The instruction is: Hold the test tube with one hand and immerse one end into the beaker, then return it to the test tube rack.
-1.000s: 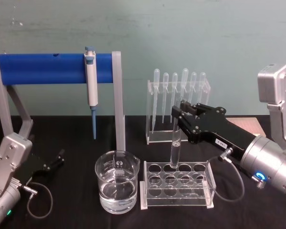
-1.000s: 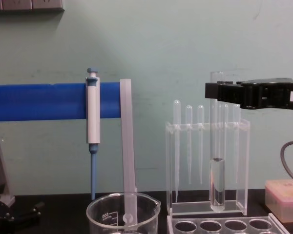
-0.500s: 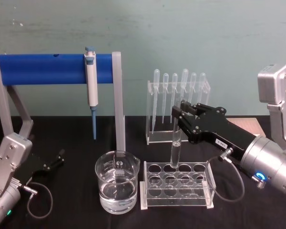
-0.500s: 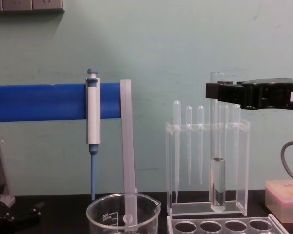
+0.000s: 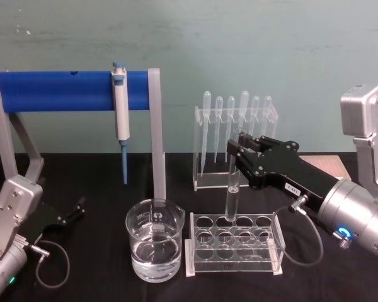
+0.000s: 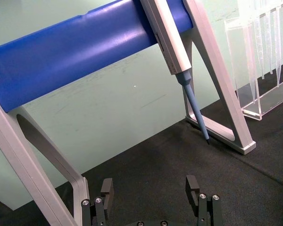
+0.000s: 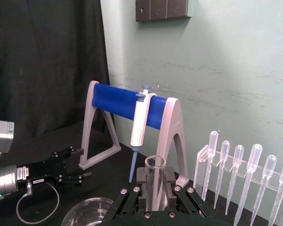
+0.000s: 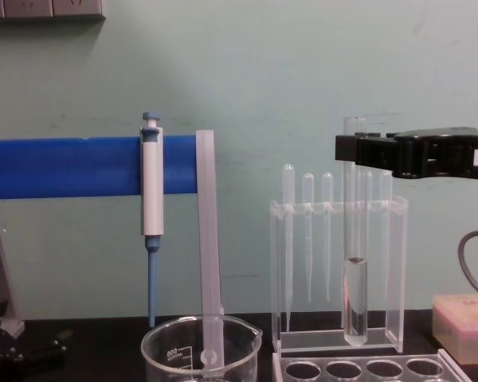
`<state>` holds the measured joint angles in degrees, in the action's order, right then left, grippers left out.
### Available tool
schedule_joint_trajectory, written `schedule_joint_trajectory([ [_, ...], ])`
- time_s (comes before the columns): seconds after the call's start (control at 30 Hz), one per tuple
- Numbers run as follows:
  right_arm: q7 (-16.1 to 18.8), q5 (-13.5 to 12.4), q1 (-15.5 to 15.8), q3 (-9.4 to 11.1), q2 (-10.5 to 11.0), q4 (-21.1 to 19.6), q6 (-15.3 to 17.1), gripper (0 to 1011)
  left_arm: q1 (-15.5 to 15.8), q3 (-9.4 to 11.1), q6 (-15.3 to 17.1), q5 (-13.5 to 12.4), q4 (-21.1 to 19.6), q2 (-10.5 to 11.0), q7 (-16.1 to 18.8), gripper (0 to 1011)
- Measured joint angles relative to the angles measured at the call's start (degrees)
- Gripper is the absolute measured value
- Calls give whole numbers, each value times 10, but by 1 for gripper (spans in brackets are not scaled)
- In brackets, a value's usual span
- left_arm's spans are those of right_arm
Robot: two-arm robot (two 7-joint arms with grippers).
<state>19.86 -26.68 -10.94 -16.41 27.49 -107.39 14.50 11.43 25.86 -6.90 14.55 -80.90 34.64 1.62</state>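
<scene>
The test tube (image 5: 232,189) hangs upright, its round lower end just above the back row of a clear rack. Clear liquid fills its lower part (image 8: 354,298). My right gripper (image 5: 234,151) is shut on the tube near its open rim (image 7: 155,165) and reaches in from the right (image 8: 355,151). The beaker (image 5: 154,248), partly filled with clear liquid, stands on the black table to the left of the rack, apart from the tube (image 8: 201,350). My left gripper (image 5: 75,211) rests parked at the table's left, open and holding nothing (image 6: 149,188).
The clear rack with round holes (image 5: 234,246) sits right of the beaker. Behind it stands an acrylic stand with several thin pipettes (image 5: 236,135). A blue bar on grey legs (image 5: 63,90) carries a white-and-blue pipettor (image 5: 120,113). A pink box (image 8: 462,314) lies at the right.
</scene>
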Motion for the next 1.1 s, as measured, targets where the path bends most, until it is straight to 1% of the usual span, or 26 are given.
schedule_joint_trajectory([
  [0.97,0,0,0,0,0,0,0,226,0,0,0,0,0,0,0,1000],
  [1.1,0,-3,-3,-4,3,0,0,226,0,0,0,0,0,0,0,1000],
])
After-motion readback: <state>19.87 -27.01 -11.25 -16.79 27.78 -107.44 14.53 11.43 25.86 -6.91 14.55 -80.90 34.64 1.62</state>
